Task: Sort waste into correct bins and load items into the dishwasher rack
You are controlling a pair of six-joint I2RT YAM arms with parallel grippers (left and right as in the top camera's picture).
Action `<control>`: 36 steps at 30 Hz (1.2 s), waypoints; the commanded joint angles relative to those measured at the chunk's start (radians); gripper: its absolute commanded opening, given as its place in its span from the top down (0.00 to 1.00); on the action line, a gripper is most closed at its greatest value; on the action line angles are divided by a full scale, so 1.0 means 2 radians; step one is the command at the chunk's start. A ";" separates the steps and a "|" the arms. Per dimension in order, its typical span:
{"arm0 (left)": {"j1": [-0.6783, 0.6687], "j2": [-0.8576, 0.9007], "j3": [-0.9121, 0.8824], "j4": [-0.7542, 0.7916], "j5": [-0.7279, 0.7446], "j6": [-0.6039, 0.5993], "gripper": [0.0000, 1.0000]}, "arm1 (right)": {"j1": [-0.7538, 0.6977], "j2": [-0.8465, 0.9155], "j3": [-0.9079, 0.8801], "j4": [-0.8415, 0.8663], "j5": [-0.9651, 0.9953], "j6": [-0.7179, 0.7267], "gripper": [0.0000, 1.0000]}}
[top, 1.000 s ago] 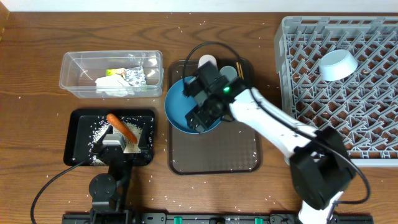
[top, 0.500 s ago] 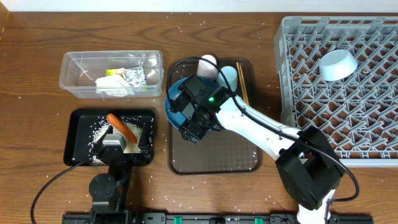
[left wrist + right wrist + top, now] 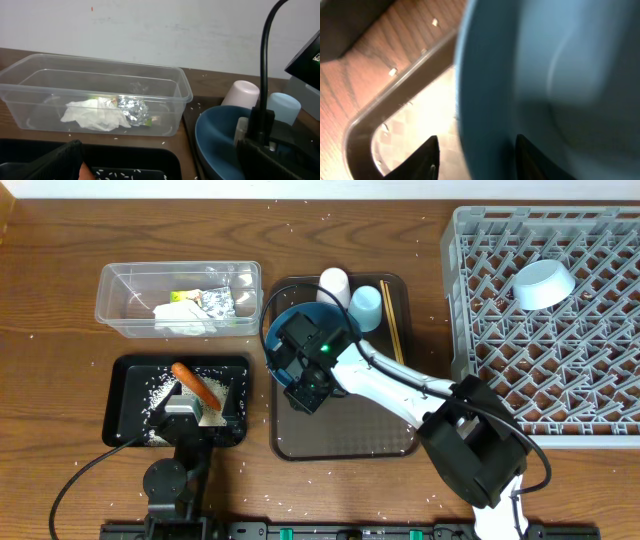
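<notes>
Right hand [image 3: 477, 159] astride rim of dark-blue plate [image 3: 220, 134]. Fingers part-spread, gap showing between one finger and rim, not pinching. Plate on brown tray [image 3: 350, 430], just beside white cup [image 3: 333, 283] and light-blue cup [image 3: 366, 305]. Left hand [image 3: 190, 412] spread wide over black tray [image 3: 125, 395], near carrot [image 3: 196, 384].

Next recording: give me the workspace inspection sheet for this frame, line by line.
Surface: wooden table, white grains scattered.
Job's things: dark-blue plate, white cup, light-blue cup, chopsticks on brown tray; bowl in rack; tissue, foil in clear tub; carrot, rice in black tray.
Clutter: nothing seen.
Grippers: left gripper open over black tray; right gripper straddles plate rim, gap beside one finger.
Cables: black cable arcs over plate; second cable loops near table's front.
Surroundings: pale wall.
</notes>
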 commanded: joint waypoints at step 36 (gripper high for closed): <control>-0.002 -0.003 -0.009 -0.016 0.005 0.003 0.02 | 0.029 0.003 0.003 0.000 0.036 0.098 0.99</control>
